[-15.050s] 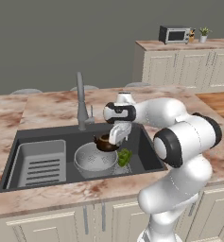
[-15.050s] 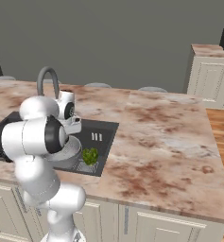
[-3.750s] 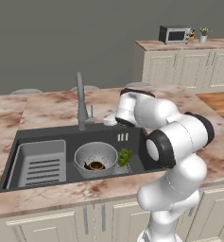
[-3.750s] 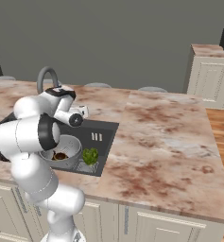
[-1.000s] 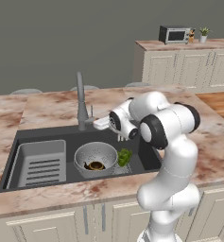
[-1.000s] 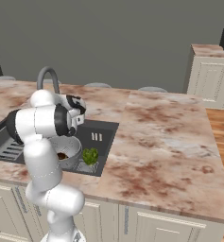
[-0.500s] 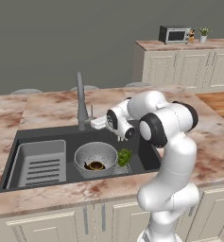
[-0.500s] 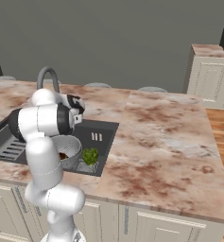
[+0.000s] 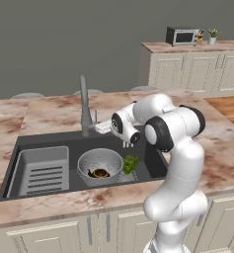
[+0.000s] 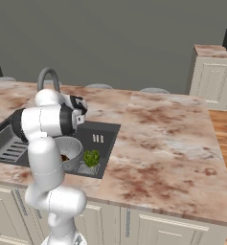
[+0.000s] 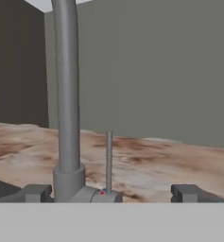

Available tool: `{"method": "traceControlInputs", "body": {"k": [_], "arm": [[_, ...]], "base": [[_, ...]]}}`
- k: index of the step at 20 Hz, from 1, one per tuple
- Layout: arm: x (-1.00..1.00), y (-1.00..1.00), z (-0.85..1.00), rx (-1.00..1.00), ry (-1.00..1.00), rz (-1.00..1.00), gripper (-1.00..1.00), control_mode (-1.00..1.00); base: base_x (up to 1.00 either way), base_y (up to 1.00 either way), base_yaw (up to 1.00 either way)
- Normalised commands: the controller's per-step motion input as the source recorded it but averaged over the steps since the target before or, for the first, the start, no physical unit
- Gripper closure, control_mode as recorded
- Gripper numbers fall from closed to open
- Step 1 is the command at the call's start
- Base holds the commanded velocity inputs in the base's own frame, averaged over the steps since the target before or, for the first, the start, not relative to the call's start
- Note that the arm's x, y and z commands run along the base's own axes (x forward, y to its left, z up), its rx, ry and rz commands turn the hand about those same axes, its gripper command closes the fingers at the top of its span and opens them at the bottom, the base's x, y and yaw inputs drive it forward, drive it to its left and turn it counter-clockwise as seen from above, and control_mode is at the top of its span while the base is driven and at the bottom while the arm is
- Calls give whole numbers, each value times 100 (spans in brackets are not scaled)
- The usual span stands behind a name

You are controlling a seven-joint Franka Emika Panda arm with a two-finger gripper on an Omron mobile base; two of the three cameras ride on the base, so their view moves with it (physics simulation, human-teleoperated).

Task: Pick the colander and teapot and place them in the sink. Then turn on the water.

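Since a second ago the arm has barely moved its hand, which was already beside the base of the tap; fifteen seconds back it hung over the colander with the teapot just under it. Now the gripper point(image 9: 102, 127) sits just beside the tap point(image 9: 83, 105), pointing at it, and its two dark fingertips point(image 11: 36, 193) stand wide apart with nothing between them but the tap's foot and its thin upright lever point(image 11: 108, 160).

The sink point(image 9: 153, 160) is a dark charcoal rectangle set into pinkish-brown marble. A grey ribbed tray point(image 9: 43, 169) fills its left part. The colander point(image 9: 99, 165) rests in the middle of the basin: a round silver-grey bowl, finely perforated, with a rolled rim. Inside it, at the bottom, lies the teapot point(image 9: 98, 173), small, squat and dark brown with a yellowish rim. A green leafy bunch point(image 9: 130, 163) lies against the colander's right side.

From the right base view the colander point(image 10: 73, 148) and the leafy bunch point(image 10: 91, 158) show beside the arm, and the tap's curved top point(image 10: 48, 76) rises behind it. No stream shows under the spout.

On the far cabinet to the right stand a microwave point(image 9: 182, 36) and a small potted plant point(image 9: 213, 34).
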Motion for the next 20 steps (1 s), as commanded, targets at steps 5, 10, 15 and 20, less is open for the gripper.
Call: {"method": "traceControlInputs", "body": {"k": [5,10,15,20], "arm": [[12,0,-5,0,0,-2,-100,-100],[16,0,-4,0,0,-3,-100,-100],[9,0,-1,0,0,-3,-100,-100],[8,18,0,0,0,-5,-100,-100]], "base": [[0,0,0],[0,0,0],[0,0,0],[0,0,0]]}}
